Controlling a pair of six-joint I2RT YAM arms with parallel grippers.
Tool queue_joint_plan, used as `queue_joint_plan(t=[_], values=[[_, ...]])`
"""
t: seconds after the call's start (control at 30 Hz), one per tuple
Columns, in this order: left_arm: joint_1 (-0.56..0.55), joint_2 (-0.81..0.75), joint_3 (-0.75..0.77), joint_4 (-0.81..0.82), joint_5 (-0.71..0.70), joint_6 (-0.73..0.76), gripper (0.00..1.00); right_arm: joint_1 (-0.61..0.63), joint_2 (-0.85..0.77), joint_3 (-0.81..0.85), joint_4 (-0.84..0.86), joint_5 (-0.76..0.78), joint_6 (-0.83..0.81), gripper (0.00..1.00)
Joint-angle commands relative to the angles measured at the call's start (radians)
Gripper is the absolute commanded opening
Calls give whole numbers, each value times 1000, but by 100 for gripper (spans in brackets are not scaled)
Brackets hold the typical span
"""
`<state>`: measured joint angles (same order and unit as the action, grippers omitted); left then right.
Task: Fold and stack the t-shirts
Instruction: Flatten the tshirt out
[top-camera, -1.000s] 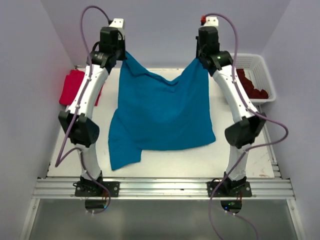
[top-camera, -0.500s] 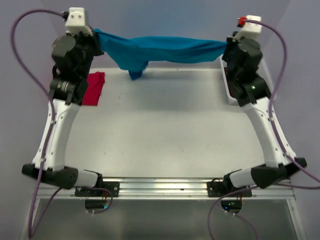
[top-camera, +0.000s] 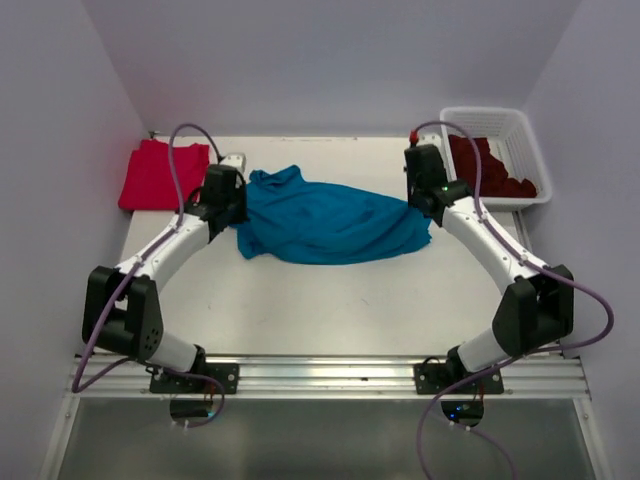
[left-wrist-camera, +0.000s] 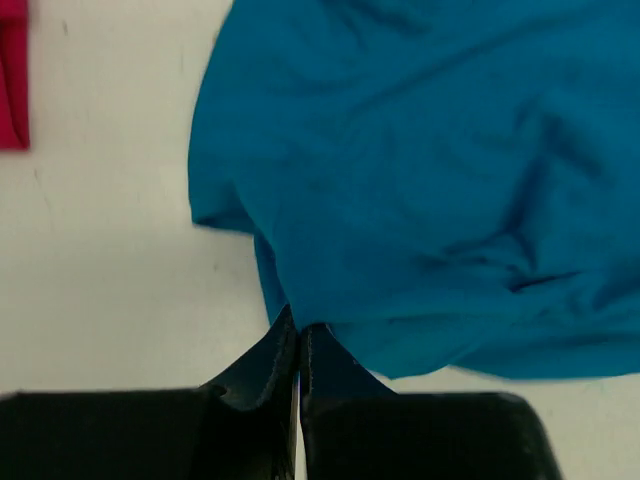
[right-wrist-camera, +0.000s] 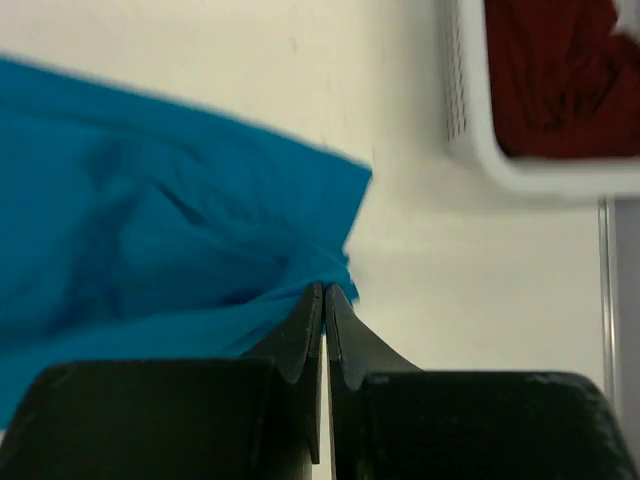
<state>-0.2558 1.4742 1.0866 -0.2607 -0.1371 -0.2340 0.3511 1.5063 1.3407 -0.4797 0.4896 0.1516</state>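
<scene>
Left gripper (left-wrist-camera: 298, 325) pinches the teal t-shirt (top-camera: 330, 222) at one edge; right gripper (right-wrist-camera: 325, 290) pinches the opposite edge; cloth between.

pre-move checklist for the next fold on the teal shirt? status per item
1. Teal blue cloth t-shirt flat on the white table: not ok, bunched and wrinkled.
2. Left gripper jaws shut on the shirt's edge: ok.
3. Right gripper jaws shut on its other end: ok.
4. Folded bright red cloth t-shirt apart from the teal one: ok.
5. White plastic lattice basket of dark maroon shirts clear of the right gripper: ok.
6. Sleeve layout: cannot tell, hidden in folds.
</scene>
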Motion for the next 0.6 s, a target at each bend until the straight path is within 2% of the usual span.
queue_joint_plan(t=[0.0,0.17,0.47,0.57], values=[[4,-175,-22,17,-1,-48,0,2,-129,-37,-42,-14,55,0],[4,-203,117,-112,-9,-22,0,2,-141,74,-147,-14,72,0],[3,-288,122,-252,62,-44,0,8,-225,41,-280,-137,123,0],[1,-380,144,-238,83,-51,0,15,-328,34,-238,-172,128,0]])
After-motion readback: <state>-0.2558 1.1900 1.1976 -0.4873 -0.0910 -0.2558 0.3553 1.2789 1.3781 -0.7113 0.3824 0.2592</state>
